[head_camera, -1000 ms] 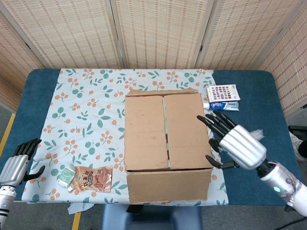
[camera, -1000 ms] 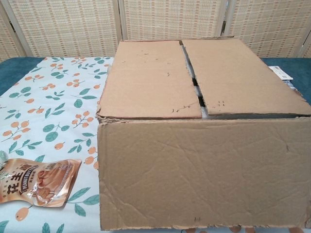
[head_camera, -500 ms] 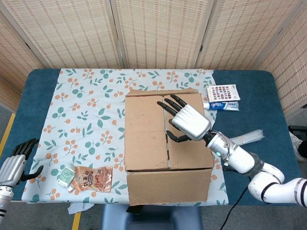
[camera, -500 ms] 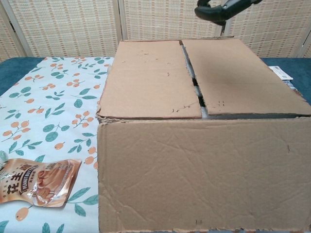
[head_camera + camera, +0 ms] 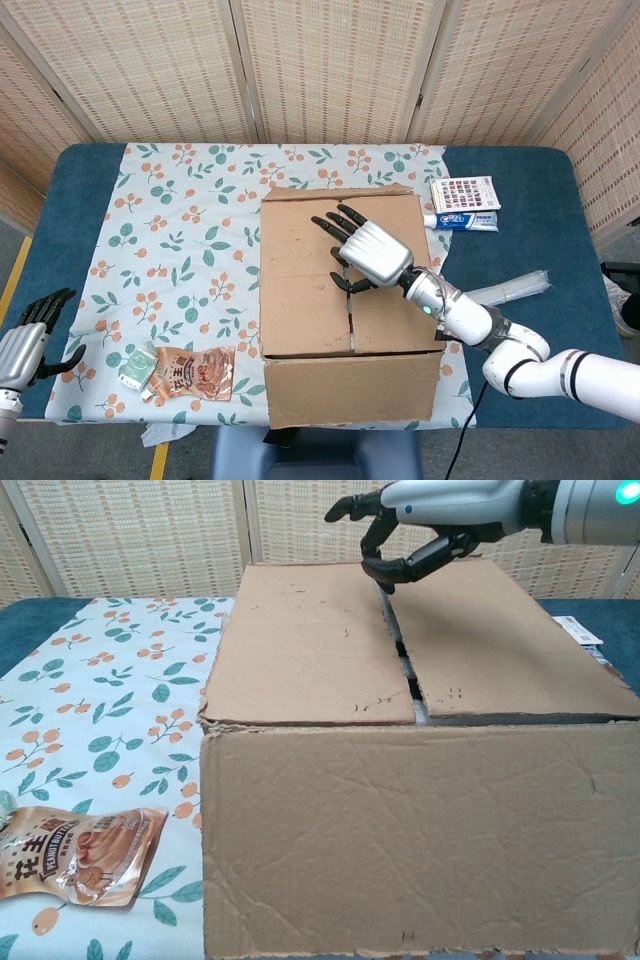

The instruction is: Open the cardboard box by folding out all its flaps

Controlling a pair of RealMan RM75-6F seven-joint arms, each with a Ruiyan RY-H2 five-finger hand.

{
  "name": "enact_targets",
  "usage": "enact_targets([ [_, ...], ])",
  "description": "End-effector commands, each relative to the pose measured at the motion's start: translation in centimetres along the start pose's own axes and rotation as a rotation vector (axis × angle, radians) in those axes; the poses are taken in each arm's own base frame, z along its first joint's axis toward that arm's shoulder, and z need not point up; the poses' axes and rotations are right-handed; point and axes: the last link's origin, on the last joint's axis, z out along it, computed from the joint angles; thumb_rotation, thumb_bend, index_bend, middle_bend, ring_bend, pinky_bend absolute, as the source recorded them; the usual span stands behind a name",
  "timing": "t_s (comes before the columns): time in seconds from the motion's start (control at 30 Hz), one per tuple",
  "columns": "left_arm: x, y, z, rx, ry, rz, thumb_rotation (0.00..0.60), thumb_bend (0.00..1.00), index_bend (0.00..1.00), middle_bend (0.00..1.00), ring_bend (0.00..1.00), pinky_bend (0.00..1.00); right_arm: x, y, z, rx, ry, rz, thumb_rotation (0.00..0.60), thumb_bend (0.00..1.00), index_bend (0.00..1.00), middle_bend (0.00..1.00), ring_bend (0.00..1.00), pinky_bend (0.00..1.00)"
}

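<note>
We see a table [image 5: 560, 190] covered in dark blue cloth, with a white runner [image 5: 190, 230] printed with orange berries and green leaves laid over its left and middle. Behind the table stands a folding screen [image 5: 330, 70] of woven beige panels in wooden frames. Grey floor [image 5: 20, 260] with a yellow line [image 5: 12, 280] shows left of the table.

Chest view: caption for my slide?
Right hand poised above the seam of the closed box, fingers curled toward the gap between its top flaps.

The blue counter [image 5: 540, 190] carries a floral cloth [image 5: 180, 220]; on it stand the cardboard box [image 5: 340, 290] and, near left, a snack pouch [image 5: 195, 373].
</note>
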Motion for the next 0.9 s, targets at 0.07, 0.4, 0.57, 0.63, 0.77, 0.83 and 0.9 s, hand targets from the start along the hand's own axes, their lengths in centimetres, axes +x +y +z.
enact_targets([
  [0.07,0.1,-0.1,-0.1,0.001,0.002,-0.004,0.600,0.42,0.00,0.08,0.01,0.00,-0.8,-0.4,1.4,0.016,-0.015,0.025,0.132,0.59,0.50,0.00,0.00,0.00],
  [0.4,0.5,-0.4,-0.4,0.003,0.017,-0.021,0.600,0.42,0.00,0.08,0.01,0.00,-1.8,-1.1,3.1,0.037,-0.038,0.037,0.132,0.59,0.42,0.00,0.00,0.00],
  [0.57,0.5,-0.5,-0.5,0.002,0.019,-0.022,0.600,0.42,0.00,0.08,0.01,0.00,-2.0,-0.7,2.9,0.033,-0.050,0.023,0.132,0.59,0.43,0.00,0.00,0.00],
  [0.63,0.5,-0.5,-0.4,0.002,0.018,-0.021,0.600,0.42,0.00,0.08,0.01,0.00,-2.0,-0.4,2.6,0.028,-0.052,0.006,0.132,0.59,0.45,0.00,0.00,0.00],
  [0.77,0.4,-0.5,-0.3,0.004,0.019,-0.011,0.600,0.42,0.00,0.08,0.01,0.00,-2.0,0.3,1.8,0.012,-0.059,-0.010,0.133,0.59,0.51,0.00,0.00,0.00],
  [0.83,0.4,-0.4,-0.3,0.005,0.021,-0.007,0.600,0.42,0.00,0.08,0.01,0.00,-2.0,0.6,1.5,0.004,-0.066,-0.014,0.132,0.59,0.53,0.00,0.00,0.00],
  [0.9,0.4,-0.4,-0.3,0.006,0.023,-0.007,0.600,0.42,0.00,0.08,0.01,0.00,-2.0,0.8,1.2,-0.002,-0.068,-0.018,0.130,0.59,0.55,0.00,0.00,0.00],
])
